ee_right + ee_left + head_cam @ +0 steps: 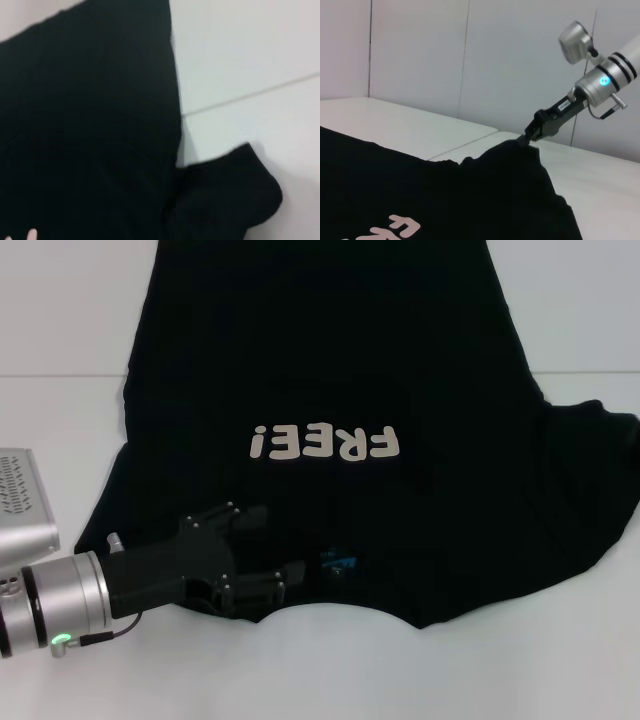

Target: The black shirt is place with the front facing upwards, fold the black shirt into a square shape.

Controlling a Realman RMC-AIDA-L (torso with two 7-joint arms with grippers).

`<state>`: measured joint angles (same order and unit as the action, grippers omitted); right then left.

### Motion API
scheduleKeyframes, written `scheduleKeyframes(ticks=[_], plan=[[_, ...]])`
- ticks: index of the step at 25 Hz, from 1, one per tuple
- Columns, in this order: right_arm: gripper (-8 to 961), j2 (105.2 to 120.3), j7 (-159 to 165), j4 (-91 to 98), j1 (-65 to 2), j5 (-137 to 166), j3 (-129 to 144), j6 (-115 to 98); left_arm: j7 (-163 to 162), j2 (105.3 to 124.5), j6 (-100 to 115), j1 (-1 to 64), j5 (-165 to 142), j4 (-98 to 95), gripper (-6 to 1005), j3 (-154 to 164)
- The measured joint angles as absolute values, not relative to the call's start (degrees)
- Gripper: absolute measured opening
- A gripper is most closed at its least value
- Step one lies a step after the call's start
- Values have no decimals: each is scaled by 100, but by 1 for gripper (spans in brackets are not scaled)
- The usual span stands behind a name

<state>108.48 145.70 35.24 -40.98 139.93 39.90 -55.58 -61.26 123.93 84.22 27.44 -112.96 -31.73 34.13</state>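
My left end effector (262,550) sits fingers apart over the shirt (330,370) at its near hem, the blue label (338,562) just beside it. Beyond, the shirt lies print-up on the white surface (320,670). Farther off, my right end effector (529,137) pinches a raised shirt edge.

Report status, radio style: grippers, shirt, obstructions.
Left gripper open over collar edge. Right gripper shut on black shirt, sleeve lifted. Nothing in the way.

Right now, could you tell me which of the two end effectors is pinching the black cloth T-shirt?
The right end effector, shut on a raised peak of the black cloth T-shirt; the left end effector is spread open.
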Motion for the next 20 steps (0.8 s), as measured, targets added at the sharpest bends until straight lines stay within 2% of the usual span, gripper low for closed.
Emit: scheduleKeyframes(ticks=[8, 20], plan=[[45, 10825, 14453, 3904, -4273, 13885, 4108, -5791, -6126, 12393, 8427, 2725, -11293, -3169, 903, 3410], [67, 11087, 14334, 3510, -5138, 13913, 5435, -5775, -6126, 12392, 8386, 2716, -11294, -3102, 901, 3410]])
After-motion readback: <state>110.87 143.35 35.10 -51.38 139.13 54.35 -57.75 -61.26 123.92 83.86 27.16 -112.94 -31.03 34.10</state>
